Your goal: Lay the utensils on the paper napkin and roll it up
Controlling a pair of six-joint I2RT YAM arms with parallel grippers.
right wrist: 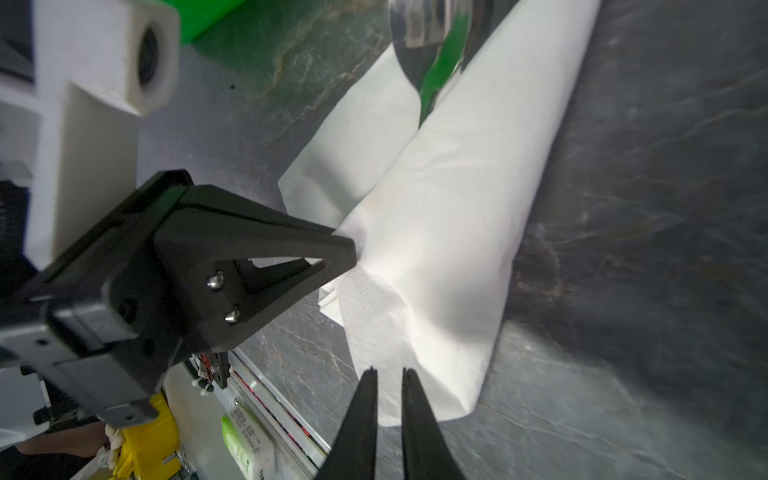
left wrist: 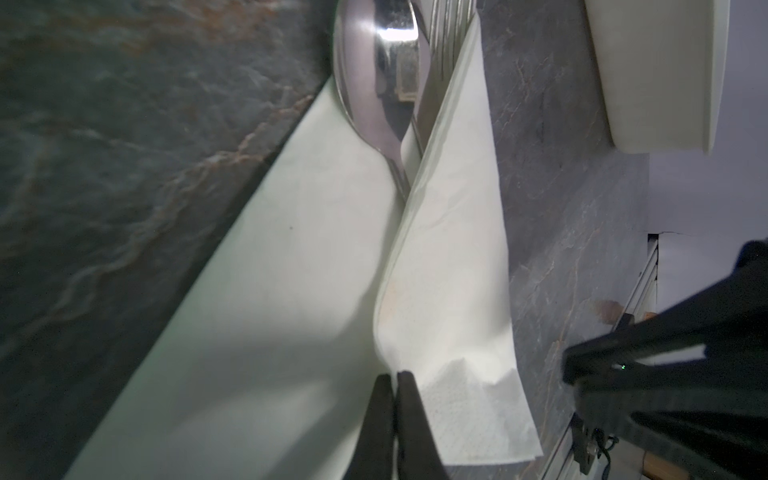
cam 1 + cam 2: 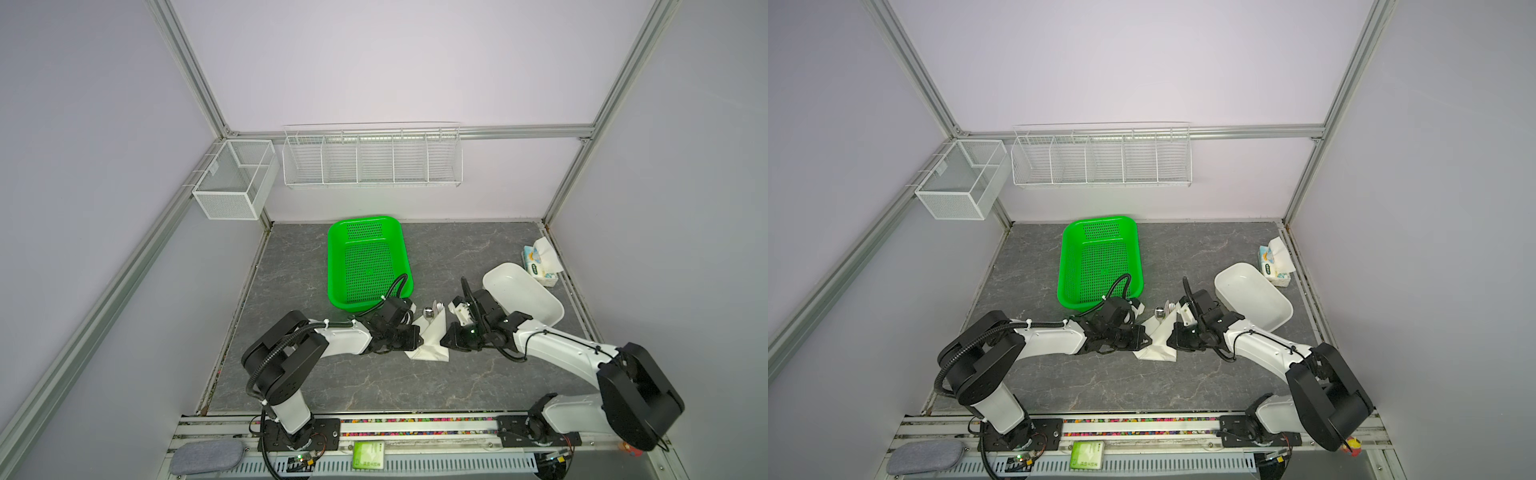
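Left end effector (image 2: 395, 375) pinches paper napkin (image 2: 270, 311) folded over utensils (image 2: 370, 83).

A: The thin white paper napkin (image 1: 449, 232) looks matt and softly creased, with fine embossed dimples near one edge.

B: The silver metal spoon (image 2: 374, 83) is polished like a mirror, and the slim metal fork (image 2: 444, 33) shines the same way.

A: The dark grey table (image 3: 316, 266) has a marbled, stone-like surface, smooth with a dull sheen.

B: The bright green rectangular basket (image 3: 368, 262) is perforated plastic, faintly glossy. The white oblong dish (image 3: 519, 295) looks like smooth plastic.

A: The white wall rack (image 3: 370, 162) is coated wire.
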